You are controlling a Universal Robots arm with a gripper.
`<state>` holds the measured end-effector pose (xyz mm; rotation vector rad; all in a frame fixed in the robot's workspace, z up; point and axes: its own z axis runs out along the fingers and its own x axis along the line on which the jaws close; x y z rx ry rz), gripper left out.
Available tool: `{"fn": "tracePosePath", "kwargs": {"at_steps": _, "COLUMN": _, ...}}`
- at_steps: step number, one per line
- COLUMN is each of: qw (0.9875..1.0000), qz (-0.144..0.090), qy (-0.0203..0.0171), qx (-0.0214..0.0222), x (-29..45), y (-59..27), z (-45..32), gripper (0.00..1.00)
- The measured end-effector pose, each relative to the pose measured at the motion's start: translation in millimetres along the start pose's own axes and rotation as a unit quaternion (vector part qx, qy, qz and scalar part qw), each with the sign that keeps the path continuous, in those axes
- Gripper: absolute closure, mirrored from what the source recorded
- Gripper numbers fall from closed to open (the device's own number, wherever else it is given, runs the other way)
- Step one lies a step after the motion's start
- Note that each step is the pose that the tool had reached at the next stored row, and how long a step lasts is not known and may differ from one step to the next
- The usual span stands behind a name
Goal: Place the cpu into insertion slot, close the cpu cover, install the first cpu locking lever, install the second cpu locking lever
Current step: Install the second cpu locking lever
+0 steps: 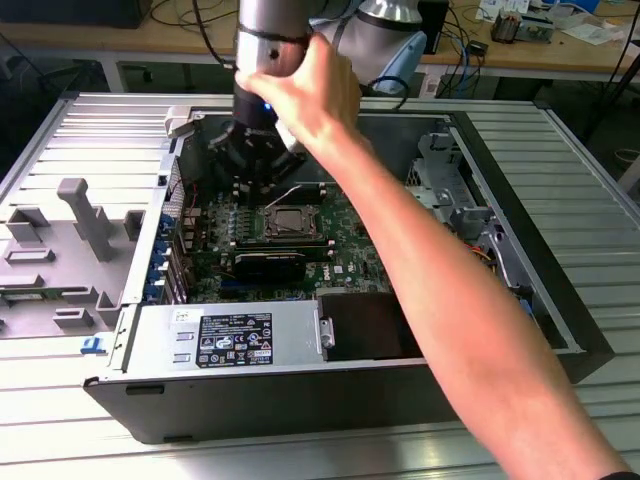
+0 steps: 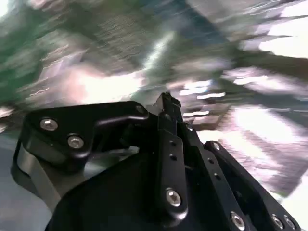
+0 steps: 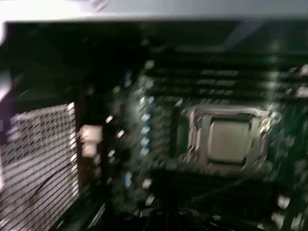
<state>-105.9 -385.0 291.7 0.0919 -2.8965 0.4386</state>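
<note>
Open PC case [image 1: 560,330] lies on its side on the ribbed metal desk [image 1: 60,130], green motherboard [image 1: 345,255] facing up. A person's arm [image 1: 450,290] reaches across the case; the hand [image 1: 305,95] grips the robot arm [image 1: 270,40] at the wrist. Looks hand-guided.

Power supply [image 1: 225,340] sits along the near edge of the case, black heatsink block [image 1: 270,265] just beside the socket.

Claw [image 1: 250,160] hovers over the board, up and toward the exterior view's left of the socket, touching nothing that I can see. Its dark links show in the second wrist view [image 2: 166,108], the fingers are pressed together, and it carries nothing.

Insertion slot [image 1: 293,222] is mid-board. In the first wrist view the cpu [image 3: 230,141] already sits in it, silvery top showing, with the cpu cover [image 3: 198,139] framing it, apparently down. Lever state: raised, not latched.

My read: seating is done, closure stage. Doing it well means a slow approach and pressing straight down, no sideways drag across the socket.
</note>
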Motion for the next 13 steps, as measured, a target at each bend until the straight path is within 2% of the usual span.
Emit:
{"fn": "tracePosePath", "kwargs": {"at_steps": 2, "qw": 0.9996, "qz": 0.000, "qy": 0.0167, "qx": 0.0210, "x": 13.2, "y": -16.8, "z": -16.4, "gripper": 0.89}}
{"fn": "tracePosePath", "kwargs": {"at_steps": 13, "qw": 0.9996, "qz": 0.000, "qy": 0.0168, "qx": 0.0211, "x": 13.3, "y": -17.0, "z": -16.5, "gripper": 0.89}}
